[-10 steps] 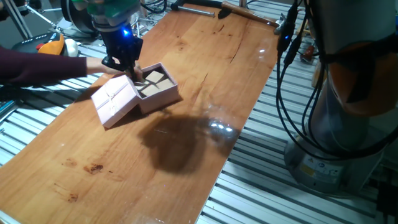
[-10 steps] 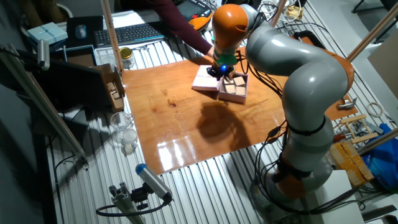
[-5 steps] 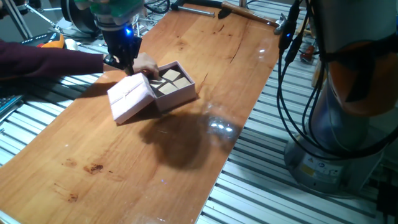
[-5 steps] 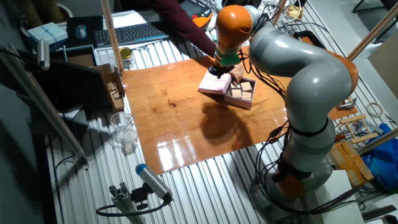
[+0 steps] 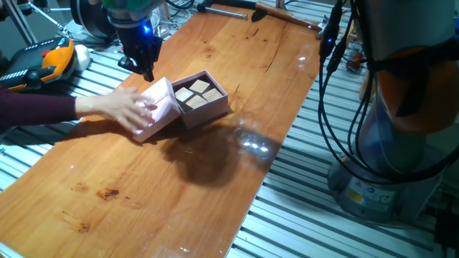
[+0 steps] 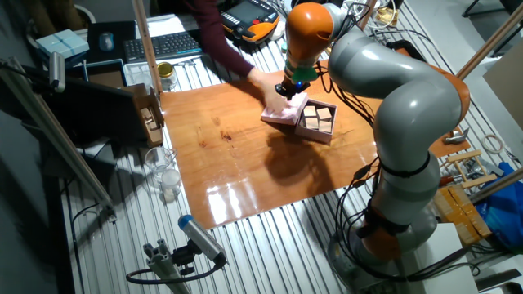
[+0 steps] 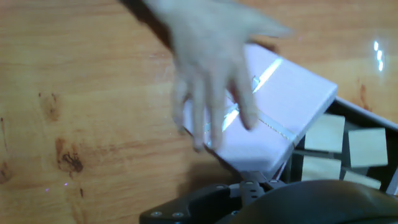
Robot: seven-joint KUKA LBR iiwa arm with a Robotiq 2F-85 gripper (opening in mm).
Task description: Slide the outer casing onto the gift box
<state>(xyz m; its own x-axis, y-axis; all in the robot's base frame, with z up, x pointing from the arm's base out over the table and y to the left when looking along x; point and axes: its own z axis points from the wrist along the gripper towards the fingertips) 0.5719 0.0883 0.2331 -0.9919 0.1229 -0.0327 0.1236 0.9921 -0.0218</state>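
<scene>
Outer casing: pale pink square cardboard cover with thin ribbon cross (image 5: 159,107), left of centre in one fixed view, propped tilted against the tray, one edge raised onto the tray's wall.
Gift box: pale pink square cardboard tray holding four beige-tan square blocks (image 5: 203,99), flat on the wooden table (image 5: 237,179), touching the cover on its right side in that view.
Person's hand: bare hand on a dark-sleeved arm (image 5: 128,107), reaching in from the left frame edge, resting on the cover; blurred in the hand view (image 7: 211,68).
Gripper: black two-finger unit (image 5: 145,64), above and just behind the cover's upper corner, apart from both boxes; fingers shut on nothing, tips visible in one fixed view.
Key relation: cover lies directly below and slightly toward the frame bottom from the gripper; tray lies to the lower right of it.
Slide axis: judged to run from cover toward tray, left to right in one fixed view.
Nearer agent: hand, already on the cover; gripper holding nothing visible.
Edges: cover not squared with the tray opening; levelling judged necessary before sliding.
Open room: bare wood to the right and toward the frame bottom; table edge near on the upper left.
</scene>
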